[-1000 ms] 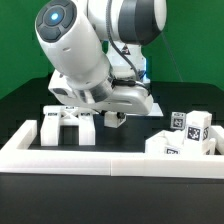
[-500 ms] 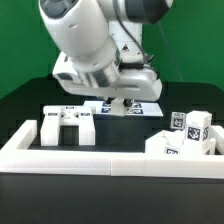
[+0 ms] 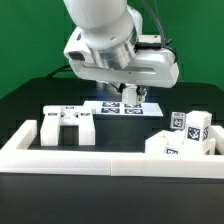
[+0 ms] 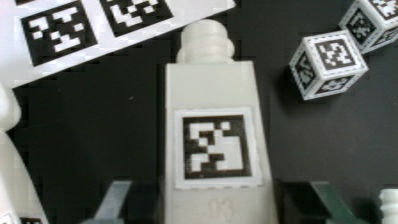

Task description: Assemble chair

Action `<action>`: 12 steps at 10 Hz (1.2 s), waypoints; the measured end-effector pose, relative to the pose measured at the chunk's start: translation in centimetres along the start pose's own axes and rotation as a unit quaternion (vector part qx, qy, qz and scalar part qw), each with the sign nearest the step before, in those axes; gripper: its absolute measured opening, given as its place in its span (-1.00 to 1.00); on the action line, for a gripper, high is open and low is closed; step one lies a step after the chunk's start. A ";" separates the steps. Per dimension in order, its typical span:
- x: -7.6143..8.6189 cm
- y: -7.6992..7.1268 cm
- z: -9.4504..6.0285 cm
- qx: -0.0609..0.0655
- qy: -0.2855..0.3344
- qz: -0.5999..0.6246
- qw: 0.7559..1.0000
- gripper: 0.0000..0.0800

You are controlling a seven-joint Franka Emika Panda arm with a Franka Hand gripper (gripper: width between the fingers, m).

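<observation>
Robot arm (image 3: 110,35) is up over the middle of the black table (image 3: 25,100) right now. The gripper (image 3: 130,96) is pinched narrow on a white chair post (image 4: 214,110). In the wrist view the post runs straight out between the two dark fingers (image 4: 118,200), with a square black-and-white tag on its face and a rounded peg at the far end. So the post is in the claw, not lying down with the rest.

From the exterior view the claw hangs just by the marker board (image 3: 112,107), the flat white one with the tags. I can't tell whether the post's tip is touching anything.

The other chair bits sit along the front, just behind the long white border wall (image 3: 90,158). There's a bracket-like piece (image 3: 67,126) on the exterior view's left. A cluster of tagged blocks (image 3: 185,136) is on the exterior view's right, close together but not all touching. The two groups are well apart. The wrist view also catches two tagged blocks (image 4: 329,62) off to the side of the post, tilted, not touching it.
</observation>
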State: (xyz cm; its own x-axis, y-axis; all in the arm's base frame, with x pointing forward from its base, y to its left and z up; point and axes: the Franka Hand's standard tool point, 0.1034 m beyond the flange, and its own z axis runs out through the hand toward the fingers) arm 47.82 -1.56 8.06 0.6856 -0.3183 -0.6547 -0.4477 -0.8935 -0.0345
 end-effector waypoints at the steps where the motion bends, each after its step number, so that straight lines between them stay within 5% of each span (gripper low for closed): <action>1: 0.3 -0.1 -0.1 0.000 0.009 0.000 1.000 -0.27; 7: 0.0 -4.5 -4.6 0.024 0.222 -0.023 0.975 -0.27; 12: 0.8 -5.2 -4.6 0.029 0.380 -0.038 0.924 -0.27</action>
State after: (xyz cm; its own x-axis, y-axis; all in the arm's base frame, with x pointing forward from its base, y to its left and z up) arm 53.34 1.42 11.21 0.9116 -0.4053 0.0687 -0.3966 -0.9111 -0.1127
